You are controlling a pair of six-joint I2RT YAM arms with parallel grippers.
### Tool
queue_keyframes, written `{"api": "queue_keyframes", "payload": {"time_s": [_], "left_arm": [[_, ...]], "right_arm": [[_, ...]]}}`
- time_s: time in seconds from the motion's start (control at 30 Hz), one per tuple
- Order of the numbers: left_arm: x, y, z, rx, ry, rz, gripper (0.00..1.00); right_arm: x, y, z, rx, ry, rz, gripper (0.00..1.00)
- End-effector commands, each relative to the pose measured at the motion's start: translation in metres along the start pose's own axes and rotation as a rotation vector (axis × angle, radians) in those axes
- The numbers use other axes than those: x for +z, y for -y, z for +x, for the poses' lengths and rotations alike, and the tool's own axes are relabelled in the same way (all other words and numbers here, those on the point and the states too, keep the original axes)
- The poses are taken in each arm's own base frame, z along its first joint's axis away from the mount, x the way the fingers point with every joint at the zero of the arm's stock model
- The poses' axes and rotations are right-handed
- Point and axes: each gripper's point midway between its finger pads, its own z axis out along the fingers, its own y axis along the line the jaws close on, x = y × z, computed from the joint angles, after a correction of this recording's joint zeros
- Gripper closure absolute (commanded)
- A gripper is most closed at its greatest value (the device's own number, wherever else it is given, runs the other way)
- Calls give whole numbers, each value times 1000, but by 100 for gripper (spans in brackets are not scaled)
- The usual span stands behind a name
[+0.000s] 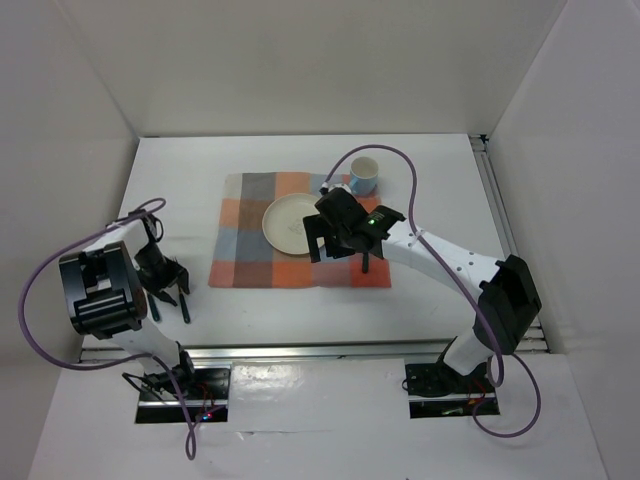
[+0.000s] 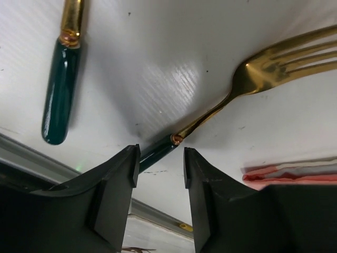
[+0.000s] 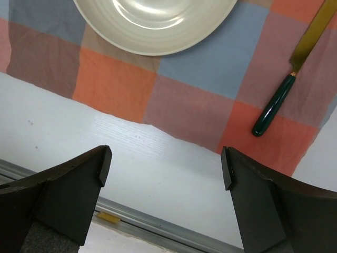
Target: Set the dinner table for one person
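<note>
On the white dinner table (image 1: 180,190) lies a checked mat (image 1: 250,262) with a cream plate (image 1: 290,222) on it. A gold knife with a green handle (image 3: 274,110) rests on the mat's right side. A cup (image 1: 362,174) stands at the mat's far right corner. My right gripper (image 3: 166,168) hovers wide open over the mat's near edge, with nothing between its fingers. Left of the mat, my left gripper (image 2: 160,163) is open. Its jaws stand either side of the dark handle end of a gold fork (image 2: 263,68) that lies flat on the table.
A second green-handled gold utensil (image 2: 60,89) lies left of the fork. A metal rail (image 1: 310,350) runs along the table's near edge, close to both grippers. White walls enclose the table on three sides.
</note>
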Motion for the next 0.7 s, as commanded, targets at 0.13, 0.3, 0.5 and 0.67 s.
{"api": "queue_keyframes", "payload": {"time_s": [0.13,0.3,0.5,0.67], "left_arm": [[26,1,18,-8,-71,18,48],[33,1,24,-8,-93,23,84],[-31,34,-17,100,117,118,100],[-85,95,-10,403,291,117,100]], "right_arm": [[-5,-4,-16,-3,60,-14,1],[-7,-3,-19,-2,65,-4,1],[-8,5,-24,6,82,31,1],[-12,12,-31,6,100,51,1]]}}
